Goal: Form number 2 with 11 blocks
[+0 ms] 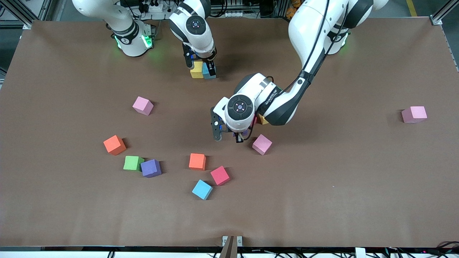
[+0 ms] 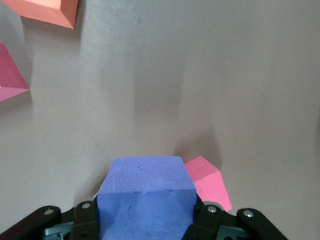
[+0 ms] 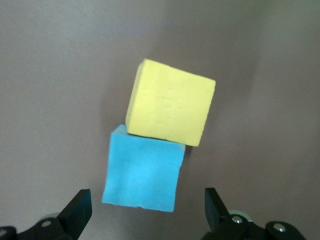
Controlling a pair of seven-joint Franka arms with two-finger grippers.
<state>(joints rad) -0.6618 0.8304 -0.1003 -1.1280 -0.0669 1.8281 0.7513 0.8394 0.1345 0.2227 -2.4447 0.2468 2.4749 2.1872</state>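
The left gripper [image 2: 147, 220] pinches a light, soft purple cube [image 2: 146, 192] by its flat sides above mid-table, while the right gripper [image 3: 147, 210] hangs wide open over the touching yellow [image 3: 170, 102] and blue cubes [image 3: 144, 175].

Left arm: reached from its base out over the middle of the table, elbow bent, wrist turned straight down.
Left gripper [image 1: 229, 138]: hung above the table [image 1: 322, 186], fingers [image 2: 215, 222] clamped on a purple block [image 2: 146, 195].
Right arm: folded close to its own base, wrist pointing down.
Right gripper [image 1: 200, 66]: hovered over the table's edge by the bases, fingers [image 3: 76, 210] spread wide, gripping nothing.
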